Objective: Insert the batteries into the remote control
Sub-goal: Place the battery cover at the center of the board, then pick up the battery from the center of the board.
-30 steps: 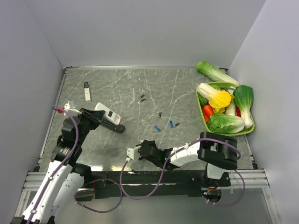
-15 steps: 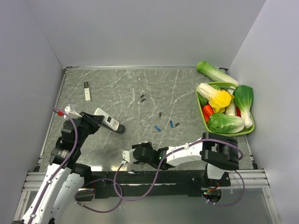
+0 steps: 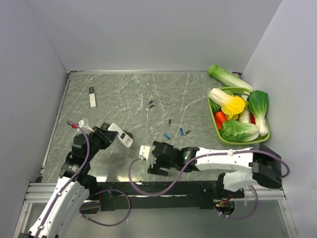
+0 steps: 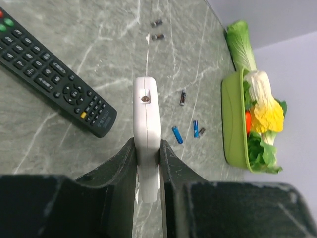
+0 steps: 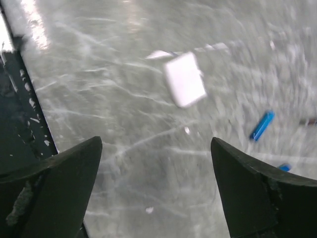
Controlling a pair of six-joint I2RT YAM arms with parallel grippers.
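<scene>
My left gripper [image 4: 147, 144] [image 3: 110, 133] is shut on the white remote control [image 4: 146, 114] [image 3: 121, 134], gripping it edge-on by its long sides. Loose batteries lie on the table to the right. They include two blue batteries [image 4: 177, 134] [image 4: 195, 128] [image 3: 167, 136] and dark batteries [image 4: 183, 97] [image 3: 151, 104] farther off. My right gripper [image 5: 156, 144] [image 3: 152, 158] hangs open over bare table with nothing between its fingers. A small white flat piece [image 5: 184, 87] [image 3: 144, 151] lies just beyond its fingertips. One blue battery [image 5: 262, 125] shows to its right.
A black remote [image 4: 54, 74] lies on the table left of the held one. A green basket [image 3: 214, 119] of vegetables stands at the right edge. A slim white strip [image 3: 92, 97] lies at the far left. Walls close in the table.
My right gripper has opened wide, let go of the small white piece and shifted right. The left gripper has drawn the white remote control nearer.
</scene>
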